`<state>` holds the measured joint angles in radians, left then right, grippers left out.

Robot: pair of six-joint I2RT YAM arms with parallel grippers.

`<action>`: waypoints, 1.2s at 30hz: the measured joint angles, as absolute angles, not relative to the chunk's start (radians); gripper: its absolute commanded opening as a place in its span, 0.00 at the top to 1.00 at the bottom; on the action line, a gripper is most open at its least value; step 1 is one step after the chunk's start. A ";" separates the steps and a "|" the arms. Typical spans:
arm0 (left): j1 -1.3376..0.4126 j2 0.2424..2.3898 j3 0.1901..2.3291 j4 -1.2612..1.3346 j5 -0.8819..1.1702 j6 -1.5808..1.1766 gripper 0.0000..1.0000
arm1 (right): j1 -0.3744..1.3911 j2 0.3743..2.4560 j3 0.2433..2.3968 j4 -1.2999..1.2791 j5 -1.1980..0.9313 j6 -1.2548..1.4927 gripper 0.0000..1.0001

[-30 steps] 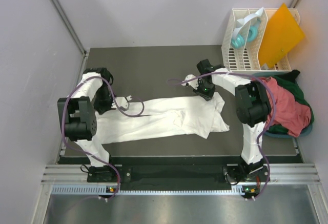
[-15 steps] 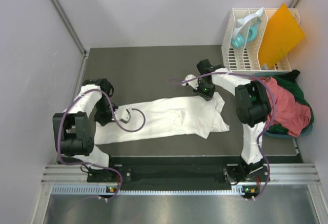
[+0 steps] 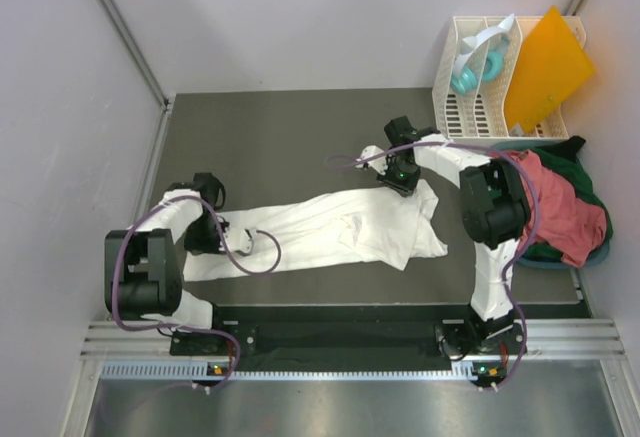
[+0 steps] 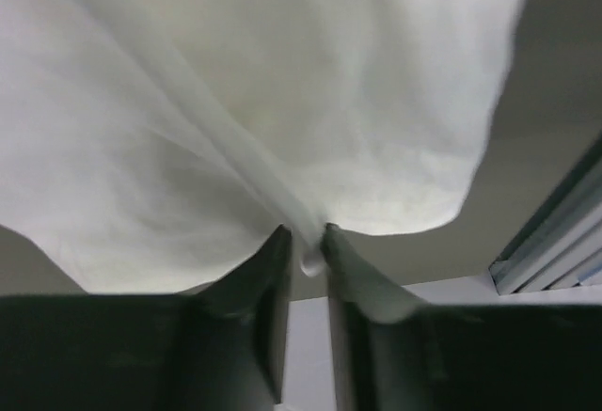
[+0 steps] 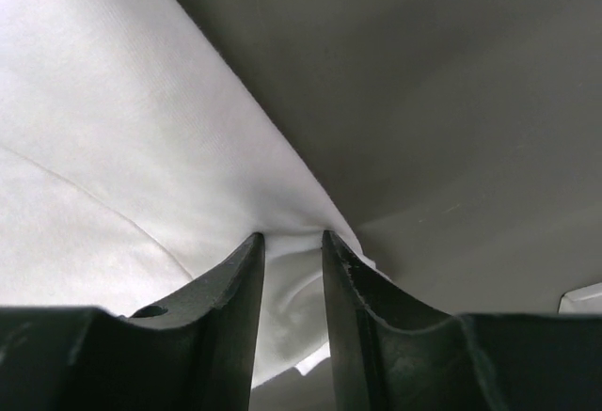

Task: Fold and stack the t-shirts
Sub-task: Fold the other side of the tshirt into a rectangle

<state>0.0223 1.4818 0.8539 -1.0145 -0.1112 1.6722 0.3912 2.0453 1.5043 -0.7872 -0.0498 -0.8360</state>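
Note:
The large white t-shirt (image 3: 330,229) lies stretched left to right across the dark table (image 3: 270,127). My left gripper (image 3: 214,229) is at its left end. In the left wrist view the gripper (image 4: 306,242) holds a thin fold of the white t-shirt (image 4: 282,101) between nearly closed tips. My right gripper (image 3: 400,179) is at the shirt's far right corner. In the right wrist view the gripper (image 5: 292,237) is part open over a bunched edge of the white t-shirt (image 5: 122,148). A salmon-red t-shirt (image 3: 560,207) lies crumpled on a dark green t-shirt (image 3: 592,175) at the right edge.
A white slatted rack (image 3: 470,97) stands at the back right with a teal object (image 3: 468,75) and a stiff orange sheet (image 3: 545,67) in it. Purple cables loop off both arms. Grey walls close in the left and right sides. A metal rail (image 3: 350,342) runs along the near edge.
My left gripper has moved toward the near edge, drawing the shirt's left end with it, and its jaws have eased slightly. The right arm has stayed in place.

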 measured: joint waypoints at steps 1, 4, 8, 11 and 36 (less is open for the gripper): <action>0.022 1.487 0.848 -0.984 -0.125 1.663 0.51 | 0.392 2.041 1.498 -0.780 -0.049 -0.838 0.65; 0.022 1.509 0.845 -0.907 -0.157 1.633 0.43 | 0.392 2.027 1.477 -0.762 -0.049 -0.846 0.62; 0.025 1.529 0.845 -0.838 -0.192 1.612 0.32 | 0.393 1.998 1.439 -0.739 -0.058 -0.863 0.59; 0.033 1.534 0.852 -0.848 -0.195 1.602 0.23 | 0.402 1.978 1.413 -0.743 -0.066 -0.873 0.57; 0.178 1.632 1.164 -0.770 -0.162 1.459 0.04 | 0.416 1.892 1.292 -0.702 -0.044 -0.979 0.29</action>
